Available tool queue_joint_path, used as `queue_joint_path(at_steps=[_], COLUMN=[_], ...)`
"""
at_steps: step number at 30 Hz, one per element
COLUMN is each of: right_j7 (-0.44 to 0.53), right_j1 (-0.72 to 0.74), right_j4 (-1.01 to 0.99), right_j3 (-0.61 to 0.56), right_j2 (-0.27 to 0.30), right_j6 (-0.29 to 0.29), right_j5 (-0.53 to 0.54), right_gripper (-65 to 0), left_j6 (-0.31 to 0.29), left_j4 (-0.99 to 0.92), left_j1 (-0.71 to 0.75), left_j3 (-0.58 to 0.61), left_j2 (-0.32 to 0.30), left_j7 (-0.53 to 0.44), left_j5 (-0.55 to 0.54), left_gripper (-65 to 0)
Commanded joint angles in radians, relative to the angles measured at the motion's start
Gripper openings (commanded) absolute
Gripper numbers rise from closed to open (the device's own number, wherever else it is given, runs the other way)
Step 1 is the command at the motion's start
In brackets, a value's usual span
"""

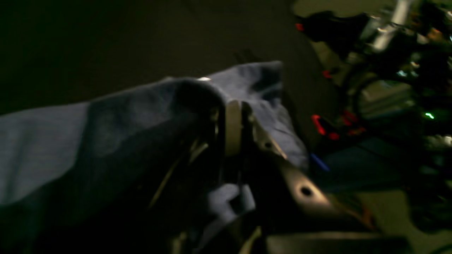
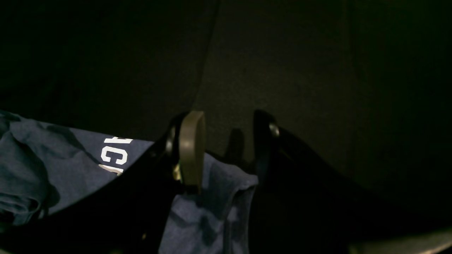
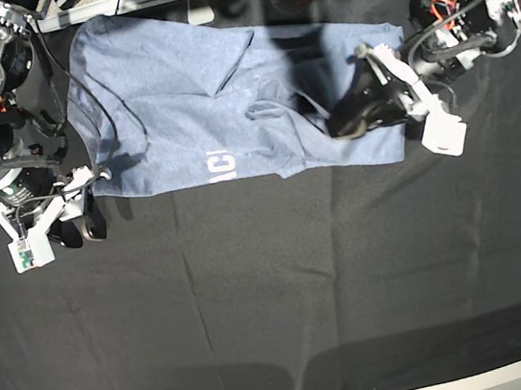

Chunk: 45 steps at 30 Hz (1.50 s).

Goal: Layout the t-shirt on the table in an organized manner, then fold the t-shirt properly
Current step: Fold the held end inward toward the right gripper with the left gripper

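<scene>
Two arms flank the t-shirt (image 3: 182,119), spread along the desk's (image 3: 274,290) far edge. Left gripper (image 3: 352,122) jaws pinch its limp fabric; right gripper (image 2: 226,148) jaws gape over its hem.

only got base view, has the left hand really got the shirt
Observer: Yes. The left wrist view shows the left hand shut on a fold of the shirt, with cloth draped over it.
Operator: and the right hand, open or shut
Observer: Open. In the right wrist view the right hand has its jaws apart, with the shirt's edge lying between them, not pinched.
</scene>
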Motion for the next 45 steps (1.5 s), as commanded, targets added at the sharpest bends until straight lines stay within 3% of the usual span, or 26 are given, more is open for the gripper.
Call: queue_joint_path(at_steps=[1, 7, 15, 16, 21, 23, 27, 32, 37, 40, 43, 45], right_j7=[0.027, 0.027, 0.025, 0.023, 0.014, 0.013, 0.006, 0.003, -0.012, -0.079, -0.220, -0.224], right_j1=[0.014, 0.014, 0.013, 0.013, 0.013, 0.013, 0.013, 0.013, 0.013, 0.013, 0.008, -0.010], right_j4=[0.017, 0.017, 0.017, 0.017, 0.017, 0.017, 0.017, 0.017, 0.017, 0.017, 0.017, 0.017], right_j3=[0.003, 0.003, 0.003, 0.003, 0.003, 0.003, 0.003, 0.003, 0.003, 0.004, 0.021, 0.050], right_j2=[0.013, 0.013, 0.013, 0.013, 0.013, 0.013, 0.013, 0.013, 0.013, 0.018, 0.051, 0.076], right_j6=[0.004, 0.004, 0.004, 0.004, 0.003, 0.003, 0.003, 0.004, 0.003, 0.003, 0.004, 0.005], right_j5=[0.014, 0.014, 0.013, 0.013, 0.013, 0.013, 0.013, 0.013, 0.014, 0.026, 0.138, 0.166], right_gripper=[-42.5, -42.5, -42.5, -42.5, -42.5, -42.5, -42.5, -42.5, -42.5, -42.5, -42.4, -39.8], left_j6=[-0.011, -0.016, -0.016, -0.016, -0.016, 0.003, 0.001, 0.001, 0.001, 0.000, 0.000, 0.000], left_j4=[0.018, 0.018, 0.018, 0.018, 0.018, 0.018, 0.018, 0.018, 0.018, 0.017, 0.017, 0.017], left_j1=[-0.005, -0.005, -0.005, -0.005, -0.005, -0.006, -0.005, -0.005, -0.002, -0.002, 0.000, 0.000], left_j3=[0.009, 0.180, 0.369, 0.372, 0.373, 0.373, 0.373, 0.302, 0.121, 0.009, -0.073, -0.105], left_j2=[-0.003, -0.003, -0.003, -0.003, -0.003, -0.003, -0.004, -0.004, -0.004, -0.004, -0.005, -0.009], left_j7=[-0.016, 0.001, -0.157, -0.183, -0.303, -0.344, -0.396, -0.396, -0.397, -0.397, -0.397, -0.397], left_j5=[-0.037, 0.019, 0.346, 0.380, 0.458, 0.455, 0.435, 0.457, 0.522, 0.521, 0.520, 0.510], left_gripper=[-65.0, -65.0, -65.0, -63.8, -38.7, -35.4, -35.3, -35.4, -35.4, -35.4, -35.4, -35.4])
